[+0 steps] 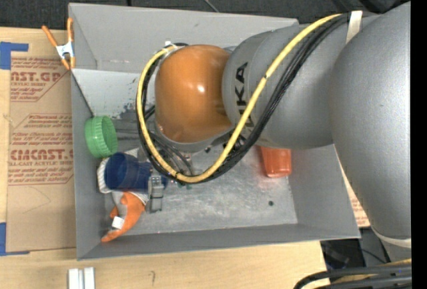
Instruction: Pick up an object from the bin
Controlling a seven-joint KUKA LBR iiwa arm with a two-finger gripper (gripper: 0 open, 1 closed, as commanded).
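Jaws low in the front left part of a grey metal bin (220, 217), just beside a blue cup (125, 171).
Whether the jaws are released or clenched cannot be told. Their dark tip sits just right of the blue cup, which lies on its side, and just above an orange and white piece (127, 214) near the front left corner. A green round lid (101, 135) lies behind the cup, by the left wall. An orange cup (275, 161) lies well apart on the right, partly under the arm (320, 81), which has an orange dome cover (190, 94).
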